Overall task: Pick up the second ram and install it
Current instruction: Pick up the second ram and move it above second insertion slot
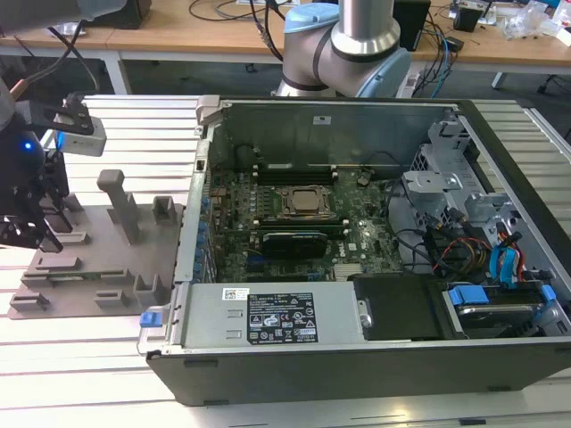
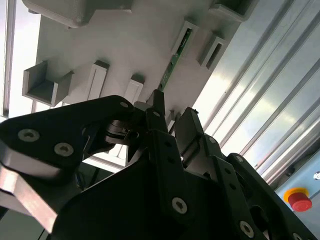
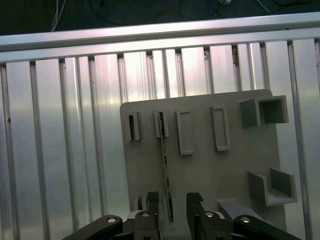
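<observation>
Second ram (image 3: 165,160) is standing on its thin edge in a slot of the grey holder plate (image 3: 235,165), one slot in from a side edge. Its long axis is running straight from the gripper (image 3: 172,200) toward the plate's opposite edge. The fingers (image 3: 152,200) are straddling its near end, spread apart with a gap on each side.
</observation>
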`<state>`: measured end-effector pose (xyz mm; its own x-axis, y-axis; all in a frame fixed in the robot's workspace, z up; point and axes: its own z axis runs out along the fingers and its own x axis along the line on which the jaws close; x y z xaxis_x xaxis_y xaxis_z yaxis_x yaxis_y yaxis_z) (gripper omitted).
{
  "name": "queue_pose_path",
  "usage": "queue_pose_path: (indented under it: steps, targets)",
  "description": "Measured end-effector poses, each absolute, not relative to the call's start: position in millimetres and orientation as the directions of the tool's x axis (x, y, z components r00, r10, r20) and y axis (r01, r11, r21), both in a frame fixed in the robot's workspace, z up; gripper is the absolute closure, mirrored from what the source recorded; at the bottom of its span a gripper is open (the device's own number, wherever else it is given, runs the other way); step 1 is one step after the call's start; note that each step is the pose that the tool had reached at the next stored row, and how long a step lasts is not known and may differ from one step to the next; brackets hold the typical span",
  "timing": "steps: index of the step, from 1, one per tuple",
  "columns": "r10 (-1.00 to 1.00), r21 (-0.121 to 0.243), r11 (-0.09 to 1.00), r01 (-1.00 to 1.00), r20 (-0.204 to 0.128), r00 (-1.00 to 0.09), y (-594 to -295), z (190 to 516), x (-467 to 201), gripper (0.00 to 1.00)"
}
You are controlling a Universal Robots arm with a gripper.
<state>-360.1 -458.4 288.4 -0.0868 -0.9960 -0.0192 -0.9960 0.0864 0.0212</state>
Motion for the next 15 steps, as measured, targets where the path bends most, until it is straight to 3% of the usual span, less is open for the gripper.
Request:
queue_pose_path:
  steps: [15]
  targets:
    - [-0.996, 0.021, 0.086, -0.996, -0.019, -0.086, -458.4, 274.2, -360.1, 0.64]
